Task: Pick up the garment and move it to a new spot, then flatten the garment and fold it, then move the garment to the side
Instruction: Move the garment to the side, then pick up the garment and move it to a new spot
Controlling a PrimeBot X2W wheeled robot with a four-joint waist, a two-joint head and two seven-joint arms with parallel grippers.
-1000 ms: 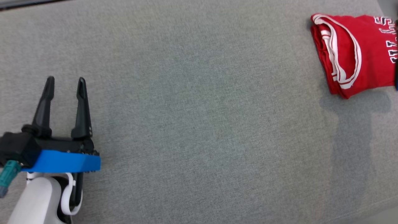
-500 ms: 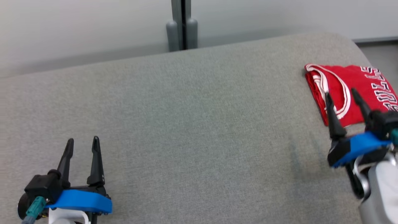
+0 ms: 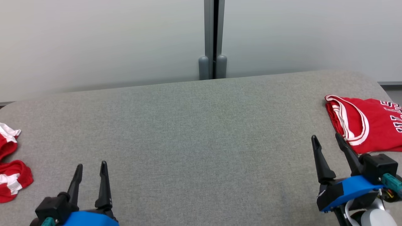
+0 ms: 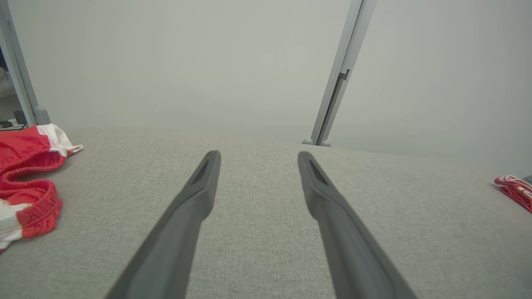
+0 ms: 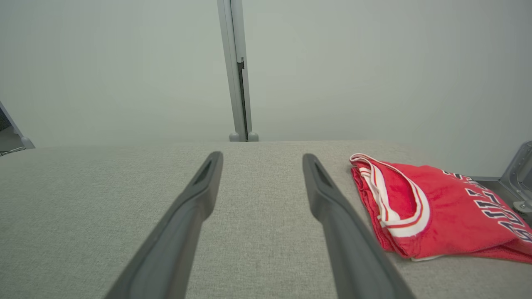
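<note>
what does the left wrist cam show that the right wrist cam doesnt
Left wrist view, not the right: a crumpled red and white garment at the left edge, and the left gripper, open. Right wrist view, not the left: the right gripper, open, dark lettering on the folded red jersey, and a metal bracket at the right edge. Both: that jersey, just a sliver at the left wrist view's right edge, the grey surface, pale wall and grey post.

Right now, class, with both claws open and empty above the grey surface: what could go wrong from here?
1. The folded red jersey lies close to the right claw; a careless sweep could undo its fold.
2. The crumpled red-and-white garment sits at the left end of the grey surface; the left claw might drag it off.
</note>
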